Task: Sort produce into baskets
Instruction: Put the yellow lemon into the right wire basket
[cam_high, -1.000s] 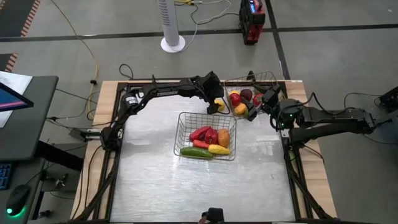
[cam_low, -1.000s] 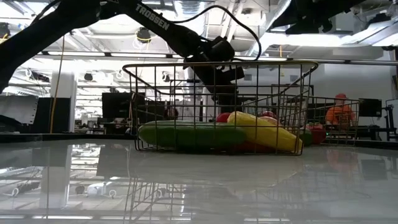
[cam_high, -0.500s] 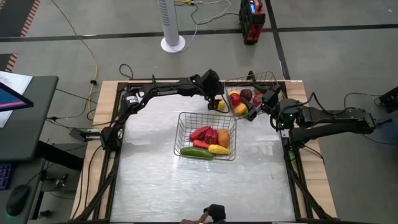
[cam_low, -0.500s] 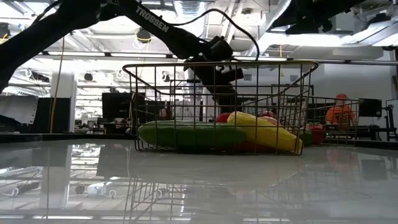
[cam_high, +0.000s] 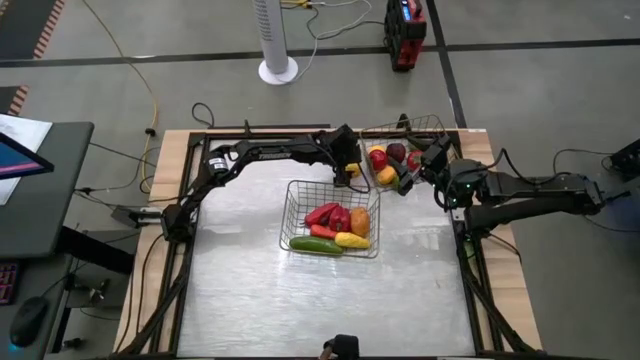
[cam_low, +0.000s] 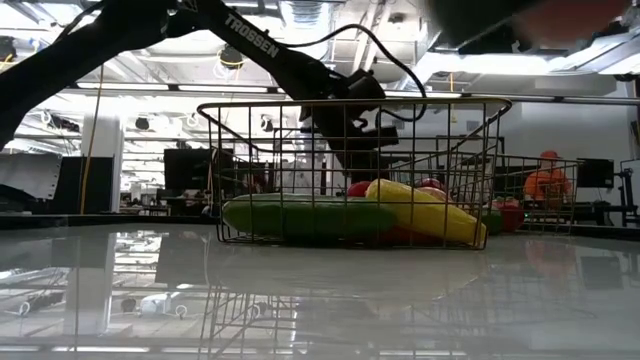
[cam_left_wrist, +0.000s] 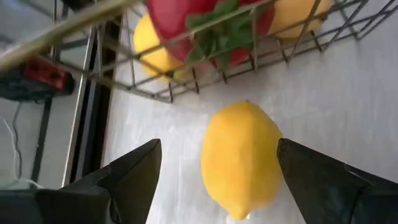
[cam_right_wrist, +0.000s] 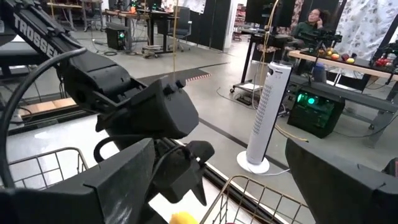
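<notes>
A yellow lemon (cam_left_wrist: 242, 158) lies on the table just outside the far wire basket (cam_high: 405, 128), by that basket's left side. The basket holds red, yellow and dark-purple pieces. My left gripper (cam_left_wrist: 219, 144) slants down over the lemon, open, with one finger on each side and a gap in view on the left side only. The near basket (cam_low: 350, 105) at mid-table holds red peppers, a green cucumber (cam_low: 300, 217), yellow corn (cam_low: 425, 212) and an orange piece. My right gripper (cam_high: 408, 172) waits open and level at the far basket's near right corner.
A white tower fan (cam_high: 277, 40) and a red device (cam_high: 405, 30) stand on the floor beyond the far edge. Black frame rails run along the table's sides. Bare tabletop (cam_high: 300, 300) lies in front of the near basket. A person in orange (cam_low: 547, 180) sits far behind.
My left gripper has sunk toward the lemon and shifted a little toward the far basket, rolling slightly. It stays open. The lemon and both baskets have kept their places.
</notes>
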